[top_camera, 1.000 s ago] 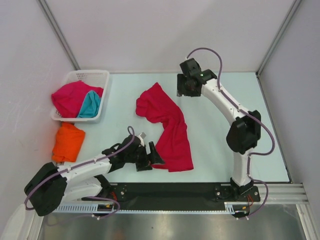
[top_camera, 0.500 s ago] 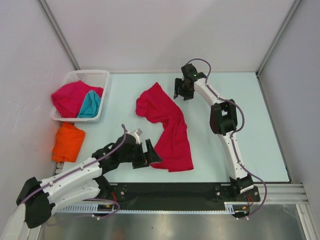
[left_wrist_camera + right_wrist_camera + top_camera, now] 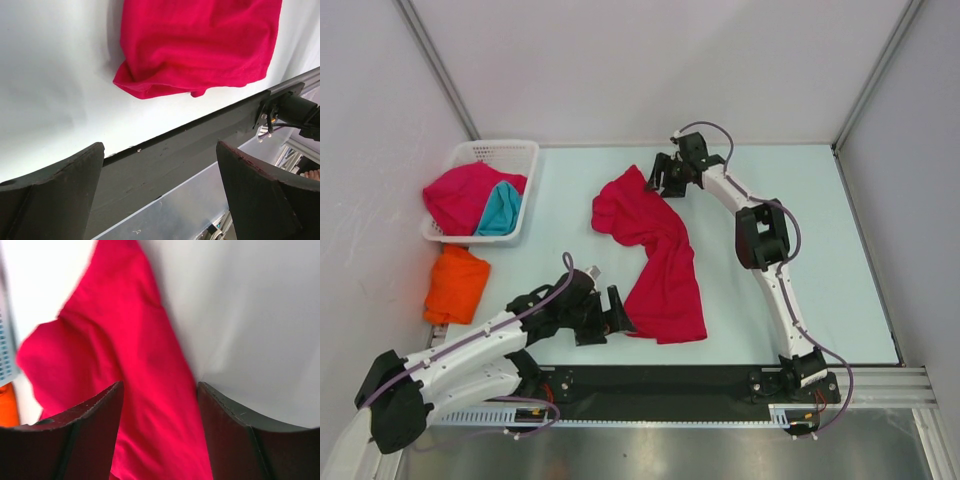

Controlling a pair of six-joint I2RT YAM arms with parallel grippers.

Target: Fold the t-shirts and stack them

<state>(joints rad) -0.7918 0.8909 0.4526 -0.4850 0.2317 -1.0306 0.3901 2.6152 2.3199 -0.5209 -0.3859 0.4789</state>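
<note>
A crimson-red t-shirt (image 3: 655, 250) lies crumpled in a long strip across the middle of the table; it also shows in the left wrist view (image 3: 200, 45) and the right wrist view (image 3: 135, 390). My left gripper (image 3: 618, 312) is open and empty, just left of the shirt's near corner. My right gripper (image 3: 658, 178) is open, right at the shirt's far end, its fingers (image 3: 85, 435) to either side of the cloth. A second red t-shirt (image 3: 465, 192) and a teal one (image 3: 500, 212) lie in the white basket (image 3: 510, 152). An orange t-shirt (image 3: 458, 283) lies folded at the left.
The basket stands at the back left against the wall. A black rail (image 3: 660, 382) runs along the table's near edge, close behind my left gripper; it fills the lower left wrist view (image 3: 190, 145). Walls close off the left, back and right.
My right arm has stretched forward and left, bringing its gripper down to the shirt's far end. My left gripper has shifted slightly and turned beside the shirt's near corner.
</note>
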